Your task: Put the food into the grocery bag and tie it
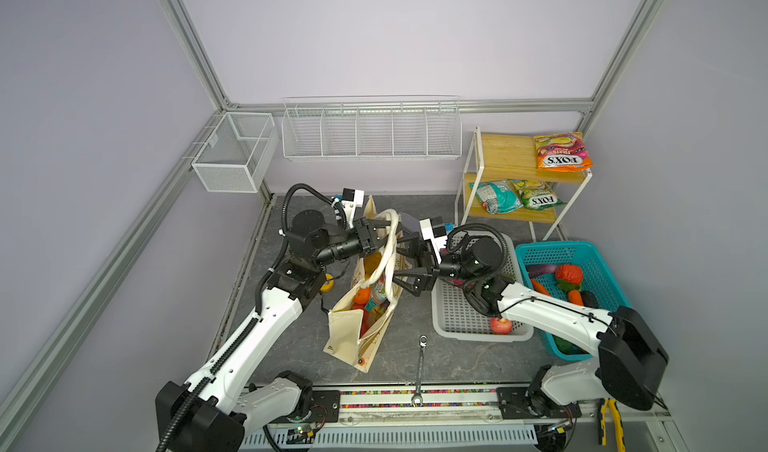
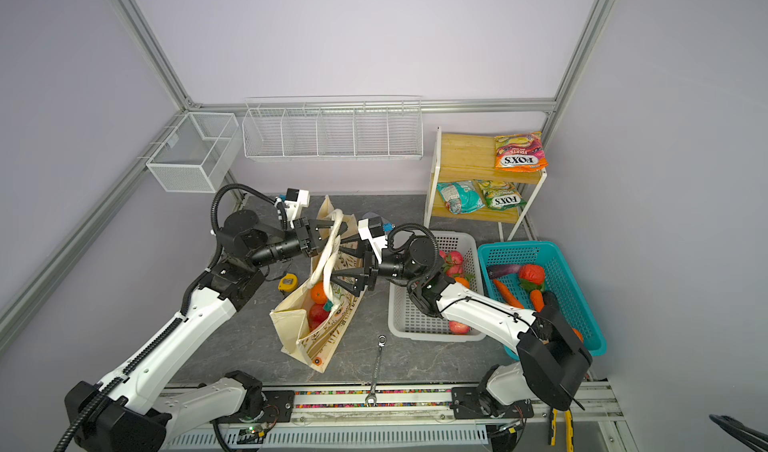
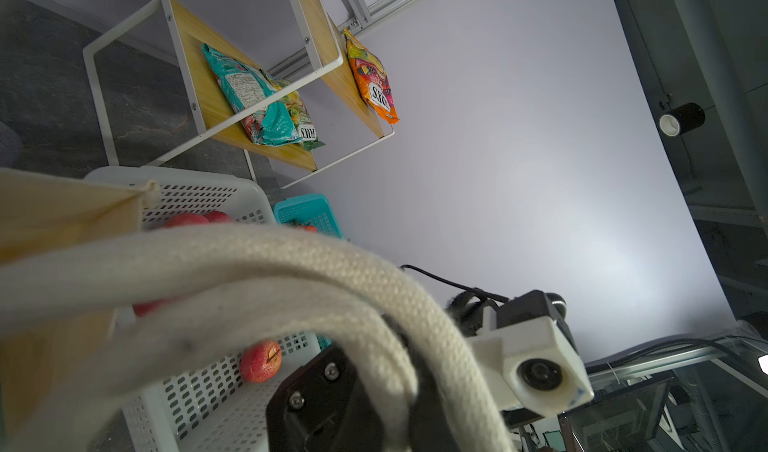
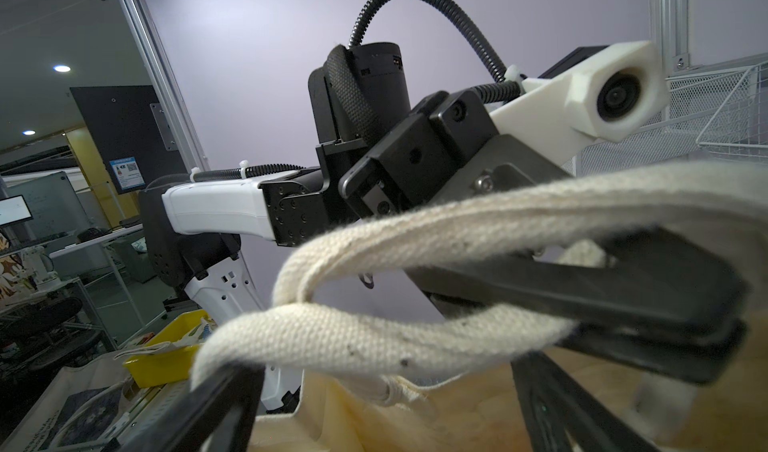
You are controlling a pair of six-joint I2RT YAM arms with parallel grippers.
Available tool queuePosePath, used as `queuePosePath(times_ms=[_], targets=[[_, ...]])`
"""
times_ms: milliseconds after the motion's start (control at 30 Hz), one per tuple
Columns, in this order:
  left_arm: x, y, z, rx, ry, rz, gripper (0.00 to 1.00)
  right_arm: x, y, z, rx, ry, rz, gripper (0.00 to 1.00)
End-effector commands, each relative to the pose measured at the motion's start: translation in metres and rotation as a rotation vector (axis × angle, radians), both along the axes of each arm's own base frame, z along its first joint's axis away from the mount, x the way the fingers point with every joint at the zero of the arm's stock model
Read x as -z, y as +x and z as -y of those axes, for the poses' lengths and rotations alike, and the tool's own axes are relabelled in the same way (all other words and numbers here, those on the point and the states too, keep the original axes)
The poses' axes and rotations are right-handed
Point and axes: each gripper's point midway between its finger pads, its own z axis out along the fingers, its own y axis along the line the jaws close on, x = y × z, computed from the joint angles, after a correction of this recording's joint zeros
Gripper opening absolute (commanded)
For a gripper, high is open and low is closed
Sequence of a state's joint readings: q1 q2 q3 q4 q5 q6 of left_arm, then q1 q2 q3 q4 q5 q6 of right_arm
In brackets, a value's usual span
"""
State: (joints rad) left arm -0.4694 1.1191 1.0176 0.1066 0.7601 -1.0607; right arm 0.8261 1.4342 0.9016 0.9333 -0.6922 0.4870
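The cream grocery bag (image 1: 351,338) (image 2: 291,325) leans on the dark table between my arms. Inside it I see an orange (image 1: 362,295) (image 2: 319,293), a red apple (image 2: 318,313) and a teal packet (image 1: 376,294). My left gripper (image 1: 390,226) (image 2: 341,227) (image 3: 374,387) is shut on the bag's white rope handles (image 1: 388,259) (image 3: 291,263), holding them above the bag's mouth. My right gripper (image 1: 400,261) (image 2: 340,262) (image 4: 380,383) is open, its fingers spread on either side of the handles (image 4: 374,338). More food lies outside the bag: an apple (image 1: 500,325) and snack packets (image 1: 563,152).
A grey perforated basket (image 1: 453,317) and a teal basket (image 1: 544,248) with vegetables stand to the right. A wooden shelf (image 1: 503,151) holds packets at the back right. A wrench (image 1: 420,367) lies near the front edge and a yellow tape measure (image 1: 328,283) sits by the left arm.
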Motion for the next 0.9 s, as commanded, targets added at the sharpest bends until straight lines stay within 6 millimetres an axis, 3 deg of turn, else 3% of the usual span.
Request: queuePosePath(times_ms=[0, 167, 633, 867], targets=[[0.015, 0.014, -0.009, -0.093, 0.028, -0.005, 0.00, -0.034, -0.019, -0.004, -0.038, 0.106, 0.092, 0.96], [0.015, 0.014, -0.010, -0.104, 0.020, 0.003, 0.00, -0.028, -0.017, -0.016, -0.032, 0.109, 0.088, 0.95], [0.025, 0.012, -0.016, -0.126, 0.044, 0.007, 0.00, -0.049, -0.029, -0.020, -0.062, 0.213, 0.078, 0.97], [0.029, 0.011, -0.022, -0.157, 0.069, 0.021, 0.00, -0.052, -0.018, -0.027, 0.020, 0.213, 0.015, 0.95]])
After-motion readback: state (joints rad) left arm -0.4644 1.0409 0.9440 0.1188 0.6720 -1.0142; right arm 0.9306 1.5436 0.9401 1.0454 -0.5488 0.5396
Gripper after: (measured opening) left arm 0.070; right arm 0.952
